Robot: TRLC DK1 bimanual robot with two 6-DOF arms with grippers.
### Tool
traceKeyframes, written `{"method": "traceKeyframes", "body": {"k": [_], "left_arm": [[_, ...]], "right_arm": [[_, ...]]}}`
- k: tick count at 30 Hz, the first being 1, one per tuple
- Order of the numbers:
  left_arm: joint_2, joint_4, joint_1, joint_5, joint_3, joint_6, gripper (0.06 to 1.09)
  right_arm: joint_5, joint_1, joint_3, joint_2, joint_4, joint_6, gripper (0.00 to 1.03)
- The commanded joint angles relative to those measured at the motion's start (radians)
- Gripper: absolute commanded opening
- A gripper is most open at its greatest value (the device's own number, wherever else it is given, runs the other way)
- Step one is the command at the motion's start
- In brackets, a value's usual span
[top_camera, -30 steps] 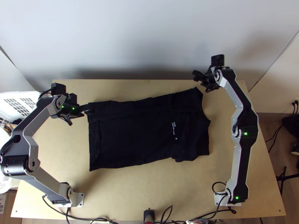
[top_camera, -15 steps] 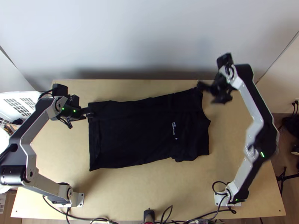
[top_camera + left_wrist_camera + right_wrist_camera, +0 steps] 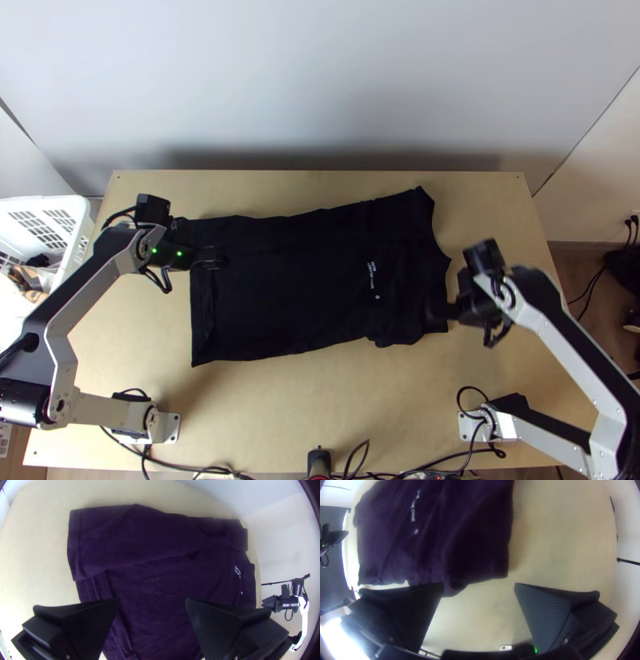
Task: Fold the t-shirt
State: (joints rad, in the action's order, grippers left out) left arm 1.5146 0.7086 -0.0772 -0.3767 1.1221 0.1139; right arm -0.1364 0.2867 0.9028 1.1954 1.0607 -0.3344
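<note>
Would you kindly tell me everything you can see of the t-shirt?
The t-shirt is dark, soft-looking cloth with small white print near the collar end. It lies lightly wrinkled on the table, its far side folded inward in a long flap. The left gripper is open over the hem end, the right gripper open by the collar end; neither grips it.

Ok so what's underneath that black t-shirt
The black t-shirt lies on the light wooden table, visible around it; anything between them is covered and can't be seen.
</note>
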Motion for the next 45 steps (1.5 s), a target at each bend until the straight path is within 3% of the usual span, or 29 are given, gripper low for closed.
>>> {"method": "traceKeyframes", "body": {"k": [1,6,12,24,28,30,33,35,36,38,45], "left_arm": [[-0.027,-0.031,-0.039,0.001,-0.027,0.032,1.03],[-0.034,-0.034,-0.038,0.002,-0.027,0.032,1.03],[-0.028,-0.044,-0.036,0.002,-0.027,0.033,1.03],[-0.019,-0.061,-0.035,0.002,-0.019,0.036,1.03],[-0.021,-0.060,-0.026,0.002,-0.018,0.040,1.03],[-0.024,-0.058,-0.021,0.002,-0.018,0.040,1.03],[-0.027,-0.057,-0.012,0.002,-0.021,0.040,1.03],[-0.027,-0.057,-0.006,0.002,-0.024,0.040,1.03],[-0.027,-0.057,-0.004,0.002,-0.025,0.040,1.03],[-0.027,-0.057,-0.004,0.002,-0.030,0.040,1.03],[-0.022,-0.057,-0.004,0.002,-0.035,0.040,1.03]], "right_arm": [[-0.063,-0.116,-0.266,-0.129,-0.145,0.078,0.98],[-0.198,-0.216,-0.314,-0.118,-0.288,0.104,0.98],[-0.308,-0.219,-0.320,-0.065,-0.419,0.069,0.98],[-0.342,-0.147,-0.294,0.047,-0.605,-0.069,0.94],[-0.342,-0.149,-0.294,0.046,-0.653,-0.121,0.63],[-0.341,-0.149,-0.294,0.041,-0.657,-0.132,0.60],[-0.341,-0.149,-0.288,0.029,-0.657,-0.147,0.45],[-0.341,-0.164,-0.271,0.030,-0.659,-0.199,0.20],[-0.341,-0.176,-0.263,0.038,-0.662,-0.242,0.14],[-0.341,-0.201,-0.251,0.058,-0.665,-0.321,0.09],[-0.327,-0.181,-0.148,0.159,-0.653,-0.397,0.09]]}}
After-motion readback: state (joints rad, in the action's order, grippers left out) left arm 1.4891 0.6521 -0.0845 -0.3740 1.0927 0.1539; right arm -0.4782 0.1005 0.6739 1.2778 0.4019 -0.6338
